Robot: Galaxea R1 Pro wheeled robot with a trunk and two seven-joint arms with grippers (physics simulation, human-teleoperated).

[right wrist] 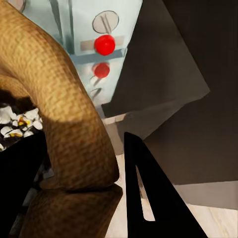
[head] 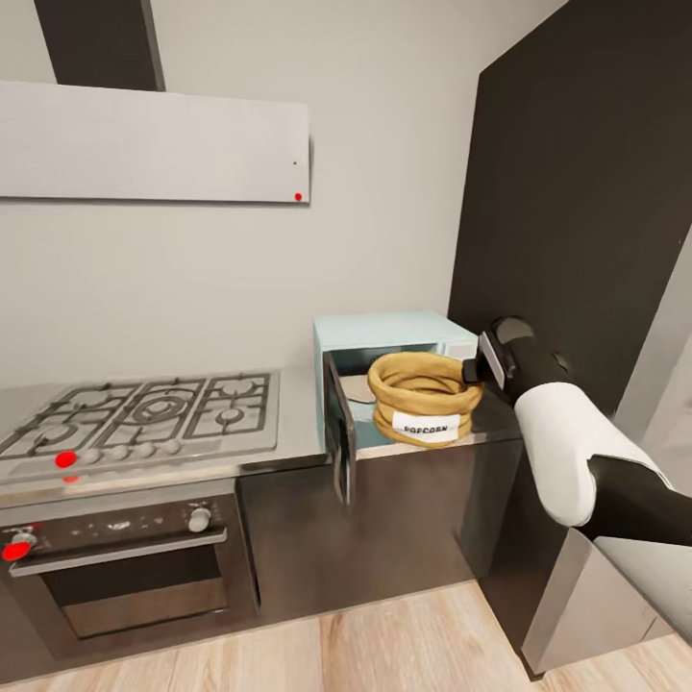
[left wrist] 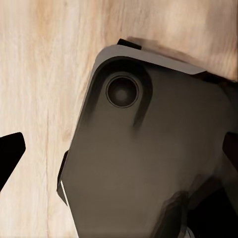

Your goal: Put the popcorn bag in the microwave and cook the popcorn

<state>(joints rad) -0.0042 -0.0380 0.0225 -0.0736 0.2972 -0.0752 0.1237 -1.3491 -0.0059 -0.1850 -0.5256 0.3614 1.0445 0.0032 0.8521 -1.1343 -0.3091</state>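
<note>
The squat tan-brown woven popcorn bag (head: 423,399) with its white "POPCORN" label sits at the mouth of the small mint-blue microwave (head: 384,336), whose dark door hangs open on the left. It looks soft and light — the thick rolled rim is the place to grip. The right gripper (right wrist: 111,188) has 1 dark finger (right wrist: 148,198) outside the bag's right rim, apparently clamped on it; popped kernels show inside.

Even soft simulator light, faint shadows, mild sheen on the countertop (head: 298,452), slightly blurred renders, dark wrist-view foregrounds
</note>
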